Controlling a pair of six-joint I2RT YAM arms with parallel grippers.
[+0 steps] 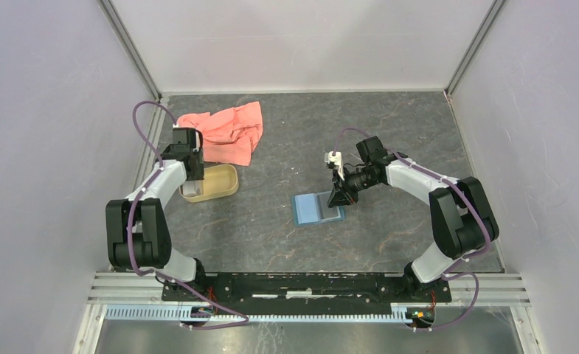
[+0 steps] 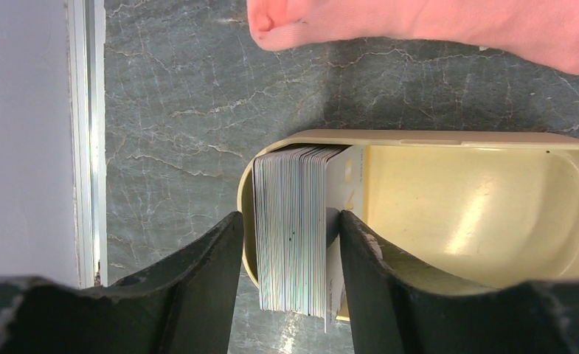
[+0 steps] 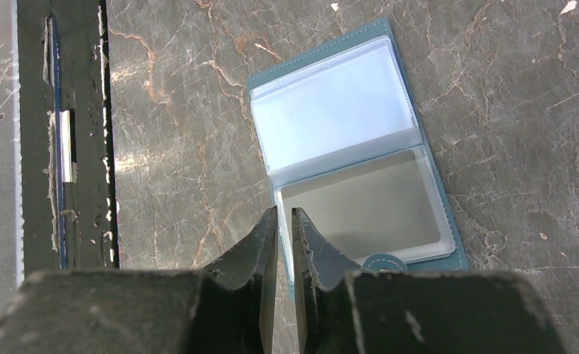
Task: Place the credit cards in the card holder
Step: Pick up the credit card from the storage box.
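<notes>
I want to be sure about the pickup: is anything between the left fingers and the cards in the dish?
Partly. The left fingers straddle the cards, which stand on edge in the dish. One finger is inside the dish; the other seems outside, so the dish's end wall lies between it and the cards.

a robotics lab test cell: pale blank walls (image 1: 43, 110) box in a dark marble-patterned tabletop (image 1: 286, 243), aluminium frame posts (image 1: 135, 51) run up the corners, and the left arm (image 1: 133, 232) and right arm (image 1: 459, 214), trailing purple cables (image 1: 148, 102), are bolted to a black rail (image 1: 301, 284) at the near edge.
</notes>
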